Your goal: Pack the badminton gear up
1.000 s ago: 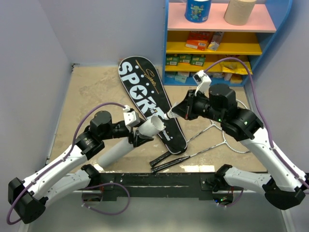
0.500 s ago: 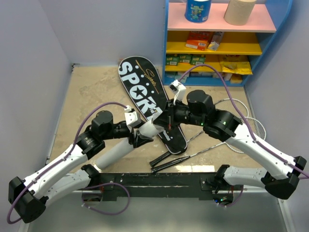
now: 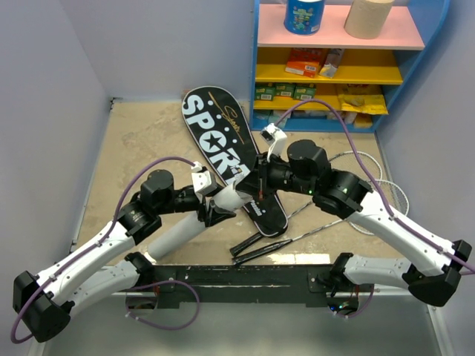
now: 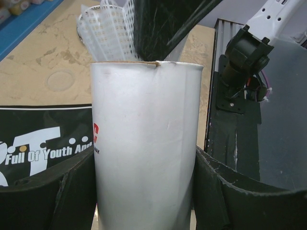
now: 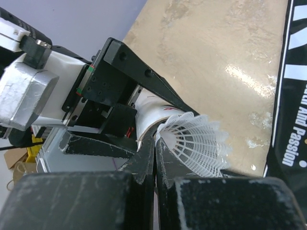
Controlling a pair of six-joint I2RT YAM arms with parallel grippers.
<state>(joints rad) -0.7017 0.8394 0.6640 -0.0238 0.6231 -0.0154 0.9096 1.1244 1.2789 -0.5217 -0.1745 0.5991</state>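
My left gripper (image 3: 211,205) is shut on the long white tube (image 3: 185,226), its fingers pressed against both sides of the tube (image 4: 146,143). The tube's open mouth tilts up to the right. My right gripper (image 3: 251,187) is at that mouth, shut on the rim of a white shuttlecock (image 5: 196,143), whose skirt (image 4: 108,31) shows just past the tube's edge. The black bag lettered SPORT (image 3: 223,148) lies flat under both grippers. Two silver-framed rackets (image 3: 326,222) lie to the right, with their black handles (image 3: 256,248) near the front edge.
A blue shelf unit (image 3: 334,67) with boxes stands at the back right, with a blue-wrapped roll (image 3: 304,15) and a beige roll (image 3: 369,16) on top. Walls close the left and back. A black rail (image 3: 245,274) runs along the near edge.
The right arm swung left with the shuttlecock to the tube's mouth, and is still moving. The left arm and the tube have not moved.
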